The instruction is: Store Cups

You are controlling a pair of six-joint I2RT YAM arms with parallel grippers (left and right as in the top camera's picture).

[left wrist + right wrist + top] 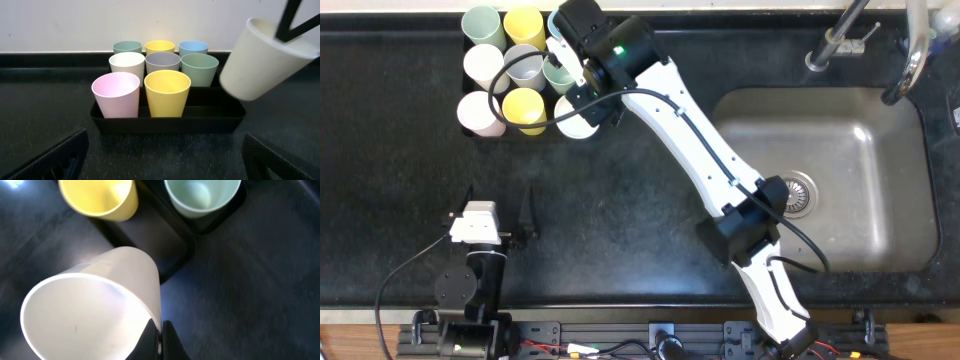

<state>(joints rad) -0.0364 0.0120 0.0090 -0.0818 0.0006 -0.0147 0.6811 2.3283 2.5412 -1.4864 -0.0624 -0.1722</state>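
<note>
Top view: the right gripper [578, 98] is right across at the far-left cluster, pinching a cream cup [578, 124] by its rim. The left gripper [500, 205] sits near its base, jaws spread, nothing in them.

Left wrist view: eight cups stand in the black tray [165, 122], and the cream cup hangs tilted near its one free corner slot [215, 107].

Right wrist view: the jaws clamp the cup wall, with the slot just beyond.

Placing step, I'd say. Next it needs levelling, then lowering straight in.

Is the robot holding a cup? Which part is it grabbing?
Yes. The right gripper pinches the cream cup by its rim, tilted beside the tray.
</note>
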